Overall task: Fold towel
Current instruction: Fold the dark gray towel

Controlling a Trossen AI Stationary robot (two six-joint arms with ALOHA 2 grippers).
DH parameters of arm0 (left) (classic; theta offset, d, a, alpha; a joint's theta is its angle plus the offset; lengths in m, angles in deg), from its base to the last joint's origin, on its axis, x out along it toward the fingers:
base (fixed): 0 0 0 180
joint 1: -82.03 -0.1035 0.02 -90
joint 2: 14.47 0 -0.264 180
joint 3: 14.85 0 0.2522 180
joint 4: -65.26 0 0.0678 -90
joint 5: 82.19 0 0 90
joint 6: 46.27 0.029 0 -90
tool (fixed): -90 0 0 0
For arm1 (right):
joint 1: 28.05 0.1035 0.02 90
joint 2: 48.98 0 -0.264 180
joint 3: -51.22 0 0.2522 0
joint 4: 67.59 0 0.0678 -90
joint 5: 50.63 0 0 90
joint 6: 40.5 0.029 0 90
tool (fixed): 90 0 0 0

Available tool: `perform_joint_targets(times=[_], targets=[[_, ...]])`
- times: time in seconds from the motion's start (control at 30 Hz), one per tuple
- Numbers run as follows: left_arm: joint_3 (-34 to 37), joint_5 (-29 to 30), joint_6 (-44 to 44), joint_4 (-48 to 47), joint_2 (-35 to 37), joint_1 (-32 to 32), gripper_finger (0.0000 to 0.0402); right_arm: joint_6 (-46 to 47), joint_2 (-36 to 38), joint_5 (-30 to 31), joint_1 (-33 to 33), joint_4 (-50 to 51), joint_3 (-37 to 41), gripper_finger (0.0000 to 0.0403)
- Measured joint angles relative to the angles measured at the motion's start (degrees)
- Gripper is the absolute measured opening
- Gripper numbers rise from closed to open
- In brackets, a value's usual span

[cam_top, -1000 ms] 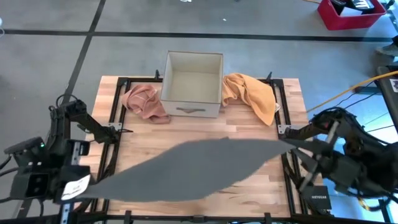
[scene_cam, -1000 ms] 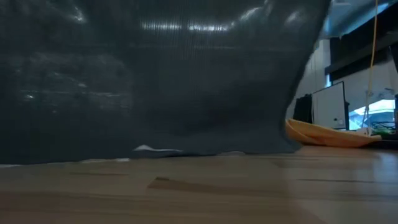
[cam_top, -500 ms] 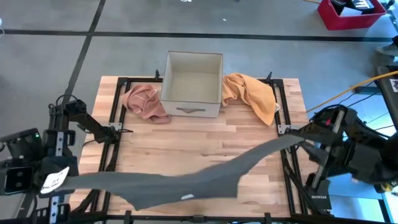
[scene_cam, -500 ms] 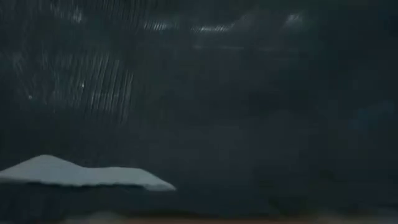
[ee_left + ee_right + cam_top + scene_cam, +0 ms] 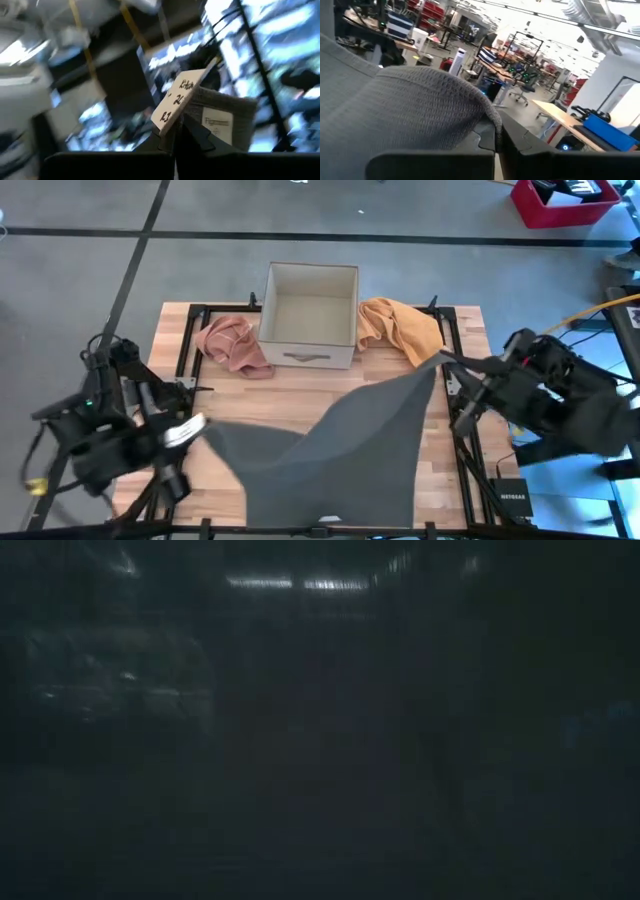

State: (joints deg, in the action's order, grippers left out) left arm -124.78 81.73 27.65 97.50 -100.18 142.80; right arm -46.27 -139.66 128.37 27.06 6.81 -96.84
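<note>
A dark grey towel (image 5: 340, 450) hangs spread between my two grippers over the near half of the wooden table (image 5: 300, 385). My left gripper (image 5: 197, 426) is shut on its left corner, and my right gripper (image 5: 446, 361) is shut on its right corner. The towel's lower part reaches toward the table's near edge. Whether it rests on the wood cannot be told. In the low view the towel (image 5: 320, 720) fills the whole picture. The left wrist view shows a printed label on the towel (image 5: 220, 120) and a white handwritten tag (image 5: 175, 102). My left gripper pinches the towel's left upper corner (image 5: 200, 107) between its two shut fingers, beside the white tag. The corner is held clear above the table and the cloth falls away below it. My right gripper pinches the towel's right upper corner (image 5: 487, 117) between its two shut fingers. The cloth bulges over the fingers and hangs away toward the table's middle, lifted clear at this end.
An open cardboard box (image 5: 308, 315) stands at the far middle of the table. A crumpled pink cloth (image 5: 232, 345) lies to its left and an orange cloth (image 5: 405, 330) to its right. A red bin (image 5: 565, 200) sits on the floor at the far right.
Both grippers have moved toward the table's far edge and inward toward each other, staying shut on the towel. The towel, a long narrow band a second ago, now hangs wider and slacker between them. It has swung in front of the low camera and covers it.
</note>
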Motion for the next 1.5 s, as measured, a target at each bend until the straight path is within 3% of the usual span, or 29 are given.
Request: perform_joint_targets(times=[0.13, 0.2, 0.33, 0.63, 0.8, 0.93, 1.27, 1.5], targets=[[2.9, 2.1, -0.4, -0.4, 0.6, -2.5, 0.0005, 25.9, 0.2, -4.4, -2.5, 25.8, 0.0, 0.0005], [4.2, 2.3, -0.5, -1.7, 1.0, -3.1, 0.0005, 33.1, 0.3, -7.0, -4.6, 28.7, 2.0, 0.0004], [8.1, 3.3, -1.8, -3.5, 3.1, -4.6, 0.0005, 29.2, 1.4, -9.1, -6.7, 28.1, 8.6, 0.0004], [20.5, 7.8, -14.8, -3.2, 9.9, -6.5, 0.0005, 39.0, 4.9, -13.5, -11.3, 29.3, 22.3, 0.0005], [29.6, 15.3, -21.3, -3.5, 14.5, -5.3, 0.0005, 43.8, 8.4, -16.7, -12.7, 29.1, 31.3, 0.0004], [36.7, 16.2, -26.9, -3.4, 18.9, -4.3, 0.0005, 47.7, 10.4, -20.3, -14.2, 28.8, 38.5, 0.0004], [50.7, 16.1, -40.0, -3.3, 27.4, -3.7, 0.0005, 45.6, 18.1, -26.2, -21.8, 13.1, 59.8, 0.0005], [57.5, 16.1, -50.8, -3.5, 29.7, -2.7, 0.0005, 28.6, 22.2, -39.7, -27.9, -11.9, 71.6, 0.0004]])
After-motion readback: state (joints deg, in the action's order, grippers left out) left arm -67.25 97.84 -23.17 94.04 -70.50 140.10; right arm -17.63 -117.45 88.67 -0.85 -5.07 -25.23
